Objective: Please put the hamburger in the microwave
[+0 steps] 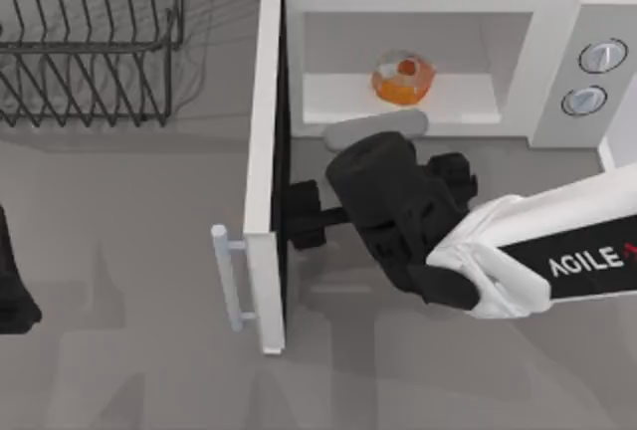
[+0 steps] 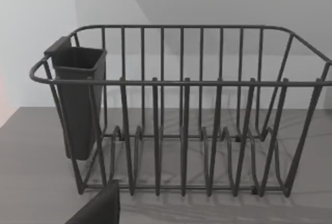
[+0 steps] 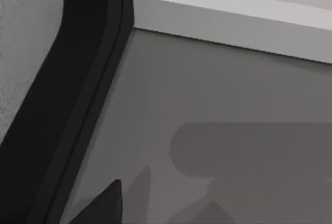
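Evidently the hamburger [image 1: 403, 79] sits inside the microwave [image 1: 557, 47]; right tool [image 1: 383, 156], grip state indeterminate, should back out clear of the open door [image 1: 267, 181].

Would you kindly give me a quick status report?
Right gripper at microwave mouth. Left gripper parked, table's left edge. Hamburger inside cavity. Door open; nothing in the way.

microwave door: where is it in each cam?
Top view: microwave door swung open toward the camera, left of the cavity, silver bar handle on its outer face.
Left wrist view: not in it; black wire rack instead.
Right wrist view: door's dark inner face runs diagonally beside the microwave's front edge.
Shared landmark: grey table.
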